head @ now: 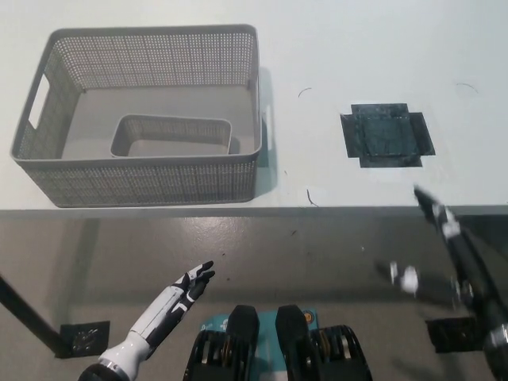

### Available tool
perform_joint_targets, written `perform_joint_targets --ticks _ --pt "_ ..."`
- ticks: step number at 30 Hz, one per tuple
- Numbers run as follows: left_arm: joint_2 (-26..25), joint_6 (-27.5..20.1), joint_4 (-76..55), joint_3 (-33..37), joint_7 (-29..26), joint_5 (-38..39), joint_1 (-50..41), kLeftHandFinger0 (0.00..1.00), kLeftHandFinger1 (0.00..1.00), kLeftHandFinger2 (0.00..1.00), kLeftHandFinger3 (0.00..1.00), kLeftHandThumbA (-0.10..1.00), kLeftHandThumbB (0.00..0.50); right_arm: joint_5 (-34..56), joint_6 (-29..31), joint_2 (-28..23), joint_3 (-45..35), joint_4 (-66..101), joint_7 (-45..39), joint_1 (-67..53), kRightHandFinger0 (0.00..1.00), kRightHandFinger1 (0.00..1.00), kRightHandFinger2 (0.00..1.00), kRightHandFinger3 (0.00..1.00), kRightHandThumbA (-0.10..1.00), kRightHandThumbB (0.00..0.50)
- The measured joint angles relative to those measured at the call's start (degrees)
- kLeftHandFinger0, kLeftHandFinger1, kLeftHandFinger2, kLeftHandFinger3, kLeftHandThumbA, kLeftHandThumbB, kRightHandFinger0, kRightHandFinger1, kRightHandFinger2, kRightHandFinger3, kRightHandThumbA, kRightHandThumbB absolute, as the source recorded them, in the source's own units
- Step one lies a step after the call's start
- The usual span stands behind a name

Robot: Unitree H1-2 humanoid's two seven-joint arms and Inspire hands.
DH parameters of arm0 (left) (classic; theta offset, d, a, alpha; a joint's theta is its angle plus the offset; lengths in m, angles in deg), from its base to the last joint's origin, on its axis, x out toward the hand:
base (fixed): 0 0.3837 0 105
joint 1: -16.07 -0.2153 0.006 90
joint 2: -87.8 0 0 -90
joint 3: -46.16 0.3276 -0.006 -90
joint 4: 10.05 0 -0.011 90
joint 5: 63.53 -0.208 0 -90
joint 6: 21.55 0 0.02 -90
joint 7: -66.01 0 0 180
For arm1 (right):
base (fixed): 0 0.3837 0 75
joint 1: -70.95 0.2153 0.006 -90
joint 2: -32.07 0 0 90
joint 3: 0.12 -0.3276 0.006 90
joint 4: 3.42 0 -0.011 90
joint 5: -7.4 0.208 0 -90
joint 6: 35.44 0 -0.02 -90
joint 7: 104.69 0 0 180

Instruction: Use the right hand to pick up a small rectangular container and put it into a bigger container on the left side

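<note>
We see the small container [172, 136] inside the basket [143, 178]; right hand [444, 230] blurred, fingers' state unclear; left hand [186, 290] fingers spread.

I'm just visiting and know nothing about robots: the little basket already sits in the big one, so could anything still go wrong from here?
Probably little. The small container rests inside the big basket. That basket's front wall stands close to the table edge, so a bump might push it off. The right hand, blurred in motion just below that edge, could clip the table. The left hand hangs open, low and away from everything.
</note>
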Motion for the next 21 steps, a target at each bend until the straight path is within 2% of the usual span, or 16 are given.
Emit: perform_joint_targets --ticks 1,4,5,9,11,13,16,21 --pt "0.0 0.0 0.1 0.0 0.0 0.0 0.0 1.0 1.0 1.0 1.0 1.0 0.305 0.5 0.6 0.4 0.3 1.1 0.0 -1.5 1.0 1.0 1.0 1.0 1.0 0.377" --pt "0.0 0.0 0.1 0.1 0.0 0.0 0.2 1.0 1.0 1.0 1.0 1.0 0.309 1.8 3.2 2.3 1.5 3.0 0.0 -6.6 1.0 1.0 1.0 1.0 1.0 0.382" --pt "0.0 0.0 0.1 0.1 0.0 -0.1 0.3 1.0 1.0 1.0 1.0 1.0 0.313 2.1 3.8 2.7 1.7 3.0 0.0 -7.1 1.0 1.0 1.0 1.0 1.0 0.357" --pt "0.0 -0.1 0.2 0.1 0.0 -0.1 0.8 1.0 1.0 1.0 1.0 1.0 0.311 3.9 7.5 4.5 3.3 2.5 0.0 -9.2 1.0 1.0 1.0 1.0 1.0 0.316" --pt "0.1 -0.1 0.4 0.1 0.0 -0.1 1.0 1.0 1.0 1.0 1.0 1.0 0.311 4.4 9.2 4.7 3.6 1.1 0.0 -9.1 1.0 1.0 1.0 1.0 1.0 0.323" --pt "0.0 -0.2 0.5 0.1 0.0 -0.1 1.2 1.0 1.0 1.0 1.0 1.0 0.303 4.8 10.9 4.7 3.8 -1.5 0.1 -8.6 1.0 1.0 1.0 1.0 1.0 0.368" --pt "0.1 -0.7 0.8 0.1 0.0 -0.2 1.5 1.0 1.0 1.0 1.0 1.0 0.301 5.1 13.1 4.6 3.8 -8.0 0.4 -7.0 1.0 1.0 1.0 1.0 1.0 0.365" --pt "0.2 -1.3 1.5 0.2 0.0 -0.4 1.5 1.0 1.0 1.0 1.0 1.0 0.309 5.2 16.8 3.2 4.2 -18.3 0.7 -4.2 1.0 1.0 1.0 1.0 1.0 0.404"
